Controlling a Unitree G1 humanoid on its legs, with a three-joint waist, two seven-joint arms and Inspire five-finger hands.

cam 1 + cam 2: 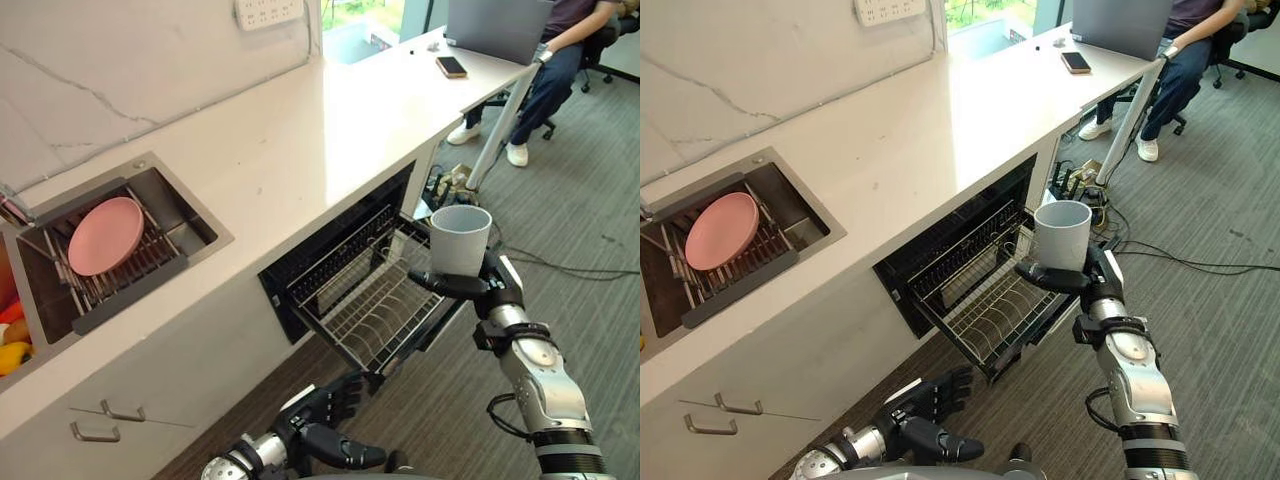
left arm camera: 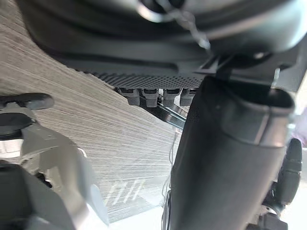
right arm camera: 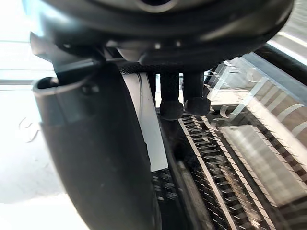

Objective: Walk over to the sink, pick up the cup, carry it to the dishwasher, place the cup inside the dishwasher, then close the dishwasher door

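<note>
The right hand [image 1: 480, 287] was clamped round the lower part of the grey cup [image 1: 460, 238], thumb across its near side. The cup stood upright with its long axis vertical and its open mouth facing up, held in the air over the 3 o'clock edge of the pulled-out wire rack [image 1: 355, 310] of the open dishwasher [image 1: 300, 262]. The left hand [image 1: 328, 412] hung low at 6 o'clock, fingers loosely bent and holding nothing, while a pink plate [image 1: 105, 235] lay in the sink [image 1: 196, 228] off at 9 o'clock.
</note>
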